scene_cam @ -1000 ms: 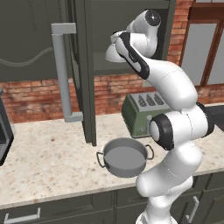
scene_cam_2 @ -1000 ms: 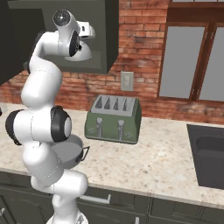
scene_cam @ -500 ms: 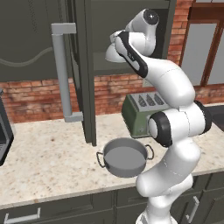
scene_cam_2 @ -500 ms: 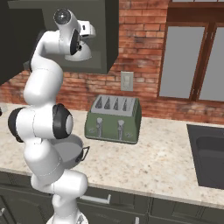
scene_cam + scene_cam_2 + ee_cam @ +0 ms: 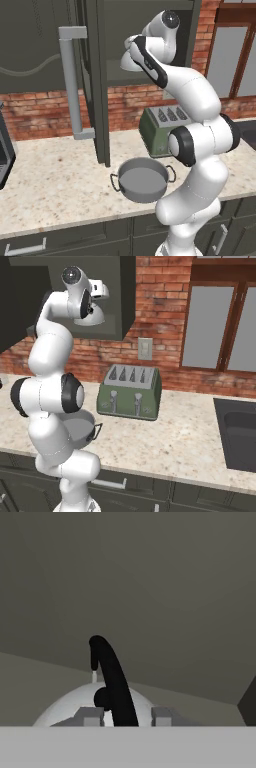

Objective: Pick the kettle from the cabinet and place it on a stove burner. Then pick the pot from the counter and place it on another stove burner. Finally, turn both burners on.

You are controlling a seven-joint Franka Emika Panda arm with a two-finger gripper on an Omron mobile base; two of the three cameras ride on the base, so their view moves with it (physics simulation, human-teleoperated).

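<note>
Inside the cabinet (image 5: 150, 40), the kettle (image 5: 95, 704) handle is bracketed by the gripper (image 5: 122, 716) fingers (image 5: 90, 716), whose contact cannot be told.

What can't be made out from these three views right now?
- Kettle: in the hand view its lower body is cut off by the bottom band; in the left base view the arm hides most of it.
- Grip: finger pads flank the black handle; whether they touch it is unclear.
- Pot: right base view, largely behind the arm.
- Cabinet shelf: partly hidden by the arm.
</note>
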